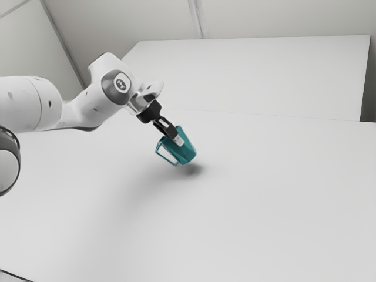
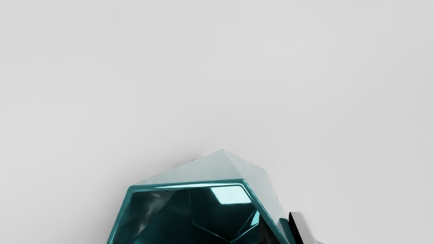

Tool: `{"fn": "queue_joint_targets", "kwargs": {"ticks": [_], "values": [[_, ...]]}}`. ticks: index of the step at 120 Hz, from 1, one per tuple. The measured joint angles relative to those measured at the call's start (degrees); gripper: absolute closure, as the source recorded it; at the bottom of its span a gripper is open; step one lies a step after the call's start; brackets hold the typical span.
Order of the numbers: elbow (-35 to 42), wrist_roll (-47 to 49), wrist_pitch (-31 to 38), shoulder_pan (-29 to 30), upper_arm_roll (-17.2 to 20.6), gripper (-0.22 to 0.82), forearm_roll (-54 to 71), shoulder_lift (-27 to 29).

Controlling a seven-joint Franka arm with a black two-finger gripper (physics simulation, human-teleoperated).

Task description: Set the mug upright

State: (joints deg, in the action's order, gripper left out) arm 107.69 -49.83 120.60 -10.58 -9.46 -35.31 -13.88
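White table (image 1: 264,205), tilted mug (image 1: 187,151), held in gripper (image 1: 178,140)

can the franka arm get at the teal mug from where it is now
Yes, it looks able to: the gripper seems to have the mug by its wall, one finger inside the opening and one outside, with nothing visible blocking it.

Exterior view: white counter (image 1: 264,205); pale wall (image 1: 23,47), ten o'clock; grey strip (image 1: 197,17), twelve o'clock; white panel (image 1: 235,67), one o'clock.
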Motion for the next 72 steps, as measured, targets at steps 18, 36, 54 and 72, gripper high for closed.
{"fn": "queue_joint_targets", "kwargs": {"ticks": [18, 36, 54, 72], "values": [[-3.18, 4.64, 0.2, 0.29, 0.0, 0.78, 8.08, -2.17], [-5.58, 8.68, 0.33, 0.44, -0.59, 0.78, 13.08, -4.41], [-8.11, 12.14, 0.39, 0.51, -0.79, 0.78, 16.42, -6.78], [-9.55, 14.96, 0.39, 0.54, -0.8, 0.78, 17.88, -9.01]]}}
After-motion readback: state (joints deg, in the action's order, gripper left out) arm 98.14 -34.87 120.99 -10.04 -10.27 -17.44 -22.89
